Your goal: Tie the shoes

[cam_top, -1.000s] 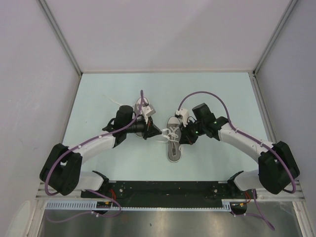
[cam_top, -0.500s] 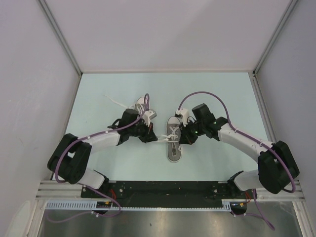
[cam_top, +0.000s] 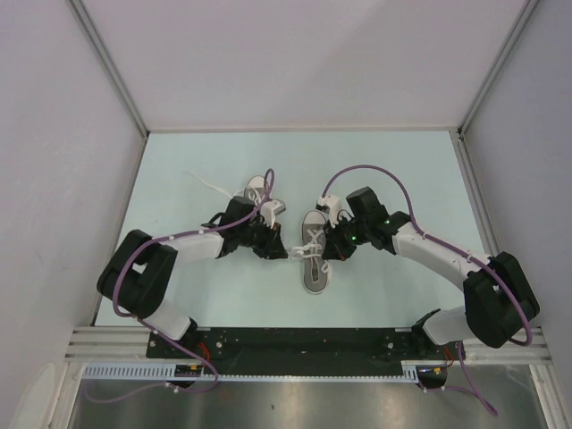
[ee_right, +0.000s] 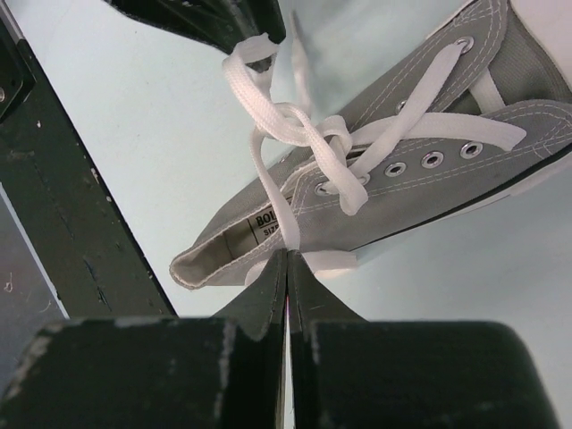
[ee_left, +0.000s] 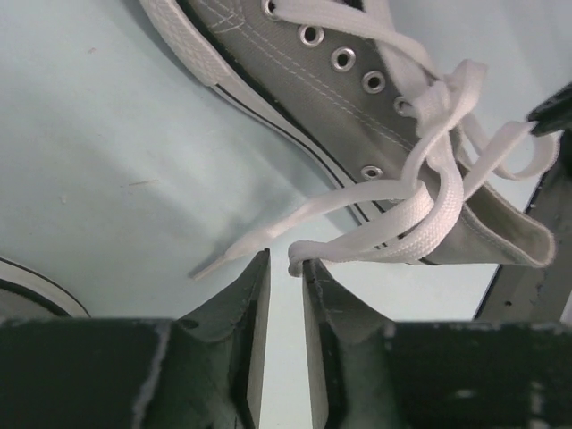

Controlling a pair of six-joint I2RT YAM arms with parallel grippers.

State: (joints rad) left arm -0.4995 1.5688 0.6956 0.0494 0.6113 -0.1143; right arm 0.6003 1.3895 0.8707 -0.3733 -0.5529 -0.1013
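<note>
Now that the left gripper [ee_left: 284, 264] has slid in closer to the shoe and parted its jaws by a narrow gap, it grips nothing. The white lace loop [ee_left: 420, 228] lies slack with its end at the mouth of the jaws, and a loose lace tip [ee_left: 231, 256] rests on the table just at 9 o'clock of it.

The small grey canvas low-top sneaker [cam_top: 315, 268] being worked on sits at the middle of the pale blue-green table [cam_top: 393, 170], apparently with its open heel toward 6 o'clock. The left gripper is at its 9 o'clock. The right gripper [ee_right: 287, 256] is at its 3 o'clock and has hardly shifted. Its jaws are pressed closed on a white lace strand [ee_right: 271, 192] that runs up into the crossed knot [ee_right: 313, 134] over the eyelets.

The matching second sneaker [cam_top: 257, 189] lies at about 10 o'clock of the first, partly under the left wrist. Its own lace [cam_top: 202, 183] trails out loose.

The release suggests the left side of this pull is finished, or that a fresh grip is coming. The knot looks loose and not yet snugged. With one end still held on the right, the next move probably calls for taking the slack loop again and drawing it outward. The second shoe looks untied.
</note>
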